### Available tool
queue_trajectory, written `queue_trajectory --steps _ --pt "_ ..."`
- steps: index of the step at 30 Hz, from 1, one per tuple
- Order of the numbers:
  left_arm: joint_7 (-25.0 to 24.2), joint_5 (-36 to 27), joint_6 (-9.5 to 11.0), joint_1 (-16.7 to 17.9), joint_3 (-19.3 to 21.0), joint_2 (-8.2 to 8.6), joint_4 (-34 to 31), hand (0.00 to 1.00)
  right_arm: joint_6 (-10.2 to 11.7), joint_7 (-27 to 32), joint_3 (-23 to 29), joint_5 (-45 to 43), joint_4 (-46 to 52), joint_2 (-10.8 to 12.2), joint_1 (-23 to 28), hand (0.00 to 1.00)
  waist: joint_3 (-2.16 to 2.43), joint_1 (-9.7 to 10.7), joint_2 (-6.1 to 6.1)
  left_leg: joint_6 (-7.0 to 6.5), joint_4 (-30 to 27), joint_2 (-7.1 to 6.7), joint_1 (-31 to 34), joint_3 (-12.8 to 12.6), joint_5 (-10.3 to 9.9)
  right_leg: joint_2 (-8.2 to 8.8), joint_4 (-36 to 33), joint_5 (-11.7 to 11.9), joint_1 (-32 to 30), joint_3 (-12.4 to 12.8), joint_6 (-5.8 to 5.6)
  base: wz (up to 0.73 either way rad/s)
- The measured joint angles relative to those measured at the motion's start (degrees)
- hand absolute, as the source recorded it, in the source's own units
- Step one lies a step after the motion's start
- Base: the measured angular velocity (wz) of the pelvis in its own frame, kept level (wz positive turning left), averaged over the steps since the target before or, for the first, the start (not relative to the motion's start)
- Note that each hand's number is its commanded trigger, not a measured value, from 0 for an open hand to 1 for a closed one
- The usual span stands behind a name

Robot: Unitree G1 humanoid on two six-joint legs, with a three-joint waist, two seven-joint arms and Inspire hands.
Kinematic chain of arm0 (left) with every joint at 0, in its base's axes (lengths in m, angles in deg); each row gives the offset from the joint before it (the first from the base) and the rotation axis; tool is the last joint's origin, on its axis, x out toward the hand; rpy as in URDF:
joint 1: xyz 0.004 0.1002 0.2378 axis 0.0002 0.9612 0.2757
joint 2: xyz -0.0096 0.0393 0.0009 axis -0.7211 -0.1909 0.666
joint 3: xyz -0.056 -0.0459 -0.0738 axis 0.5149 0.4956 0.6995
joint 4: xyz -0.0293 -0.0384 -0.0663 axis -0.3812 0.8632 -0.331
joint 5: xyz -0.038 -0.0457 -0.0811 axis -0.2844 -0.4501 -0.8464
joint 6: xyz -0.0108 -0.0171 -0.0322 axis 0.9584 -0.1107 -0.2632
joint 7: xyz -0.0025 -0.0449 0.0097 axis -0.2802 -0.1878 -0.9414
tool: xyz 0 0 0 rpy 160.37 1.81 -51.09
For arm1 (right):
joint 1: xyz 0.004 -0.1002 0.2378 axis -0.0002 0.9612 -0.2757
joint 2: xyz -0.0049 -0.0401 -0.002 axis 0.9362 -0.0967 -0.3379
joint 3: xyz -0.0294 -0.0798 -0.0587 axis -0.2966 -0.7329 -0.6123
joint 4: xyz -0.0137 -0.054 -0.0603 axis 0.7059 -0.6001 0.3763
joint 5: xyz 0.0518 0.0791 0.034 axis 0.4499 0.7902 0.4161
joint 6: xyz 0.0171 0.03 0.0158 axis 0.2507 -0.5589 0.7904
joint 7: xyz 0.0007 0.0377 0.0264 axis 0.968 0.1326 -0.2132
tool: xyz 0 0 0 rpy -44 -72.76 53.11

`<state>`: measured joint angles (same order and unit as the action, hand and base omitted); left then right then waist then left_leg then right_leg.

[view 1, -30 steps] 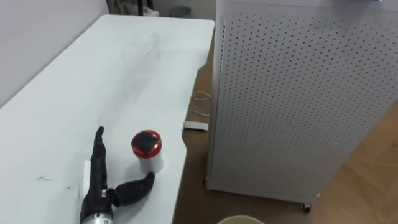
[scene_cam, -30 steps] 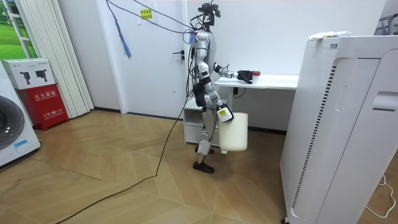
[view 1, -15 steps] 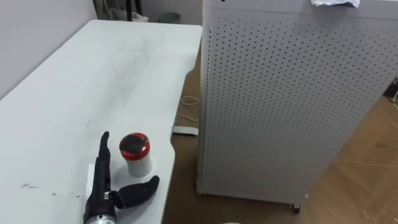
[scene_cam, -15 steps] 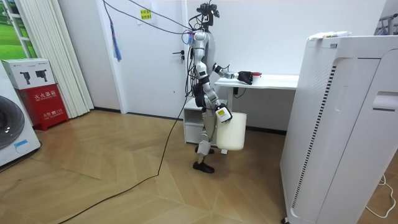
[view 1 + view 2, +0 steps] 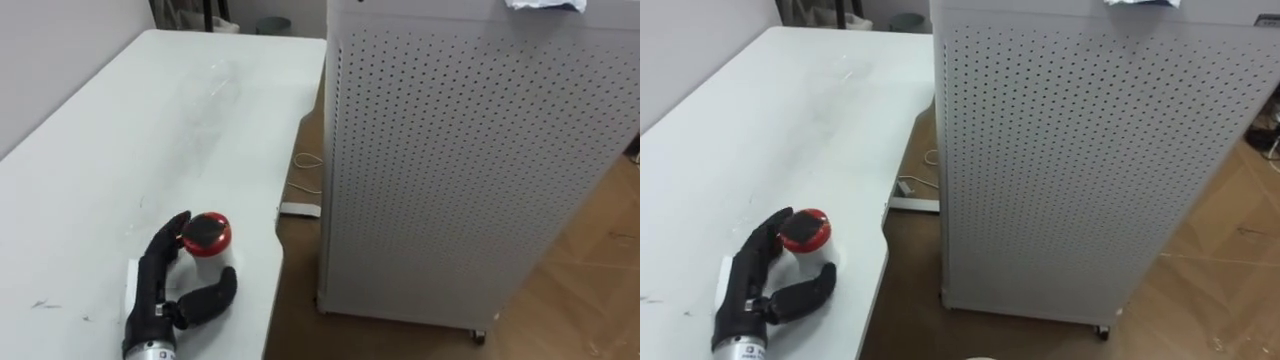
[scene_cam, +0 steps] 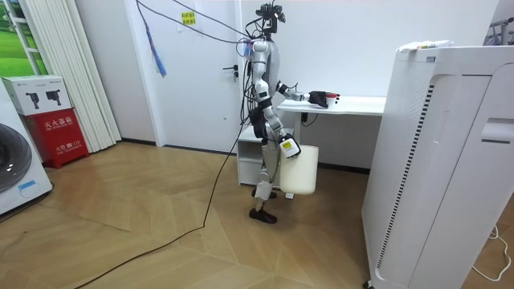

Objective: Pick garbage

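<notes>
A small white cup with a red lid (image 5: 206, 232) stands near the front edge of the white table (image 5: 120, 130). My left hand (image 5: 160, 280) lies beside it. Its fingers curl round the cup's left side and touch the lid, and the thumb bends in under the cup's near side. In the right eye view the cup (image 5: 805, 232) and the left hand (image 5: 750, 275) look the same. In the room view I stand at the table's end with the left hand (image 6: 320, 99) out over it. My right hand (image 6: 289, 147) hangs low by my hip, and a white bin (image 6: 301, 170) hangs from it.
A tall white perforated cabinet (image 5: 470, 160) stands close to the table's right, with a narrow strip of floor between. Crumpled white paper (image 5: 545, 5) lies on its top. A power strip and cord (image 5: 298, 209) lie on the floor. A red box (image 6: 58, 132) stands far off.
My left hand's fingers were straight beside the cup; now they have bent in round it and touch the lid. The view shifted left a second ago.
</notes>
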<state>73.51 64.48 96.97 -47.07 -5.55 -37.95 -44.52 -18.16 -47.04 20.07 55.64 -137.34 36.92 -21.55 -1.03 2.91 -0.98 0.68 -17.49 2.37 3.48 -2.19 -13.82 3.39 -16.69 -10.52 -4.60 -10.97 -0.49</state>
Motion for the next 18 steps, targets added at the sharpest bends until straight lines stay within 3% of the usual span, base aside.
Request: queue_trajectory --steps 11,18 --pt "2.5 -3.64 0.22 -0.35 0.45 0.21 1.19 1.0 -0.02 0.01 0.06 -1.51 1.27 0.25 0.09 1.0 0.33 1.63 -0.08 -0.27 1.92 -0.34 -1.87 -1.07 0.24 0.45 0.21 -0.13 1.09 0.03 -0.33 0.0" --pt "2.42 -3.76 0.02 -0.34 0.15 0.28 2.04 1.0 -0.02 0.32 0.04 -1.44 4.89 0.35 3.23 1.0 0.34 1.91 -0.3 -0.28 2.16 -0.31 -3.1 -1.5 0.25 0.35 1.0 -0.08 2.44 0.42 -0.49 -0.02"
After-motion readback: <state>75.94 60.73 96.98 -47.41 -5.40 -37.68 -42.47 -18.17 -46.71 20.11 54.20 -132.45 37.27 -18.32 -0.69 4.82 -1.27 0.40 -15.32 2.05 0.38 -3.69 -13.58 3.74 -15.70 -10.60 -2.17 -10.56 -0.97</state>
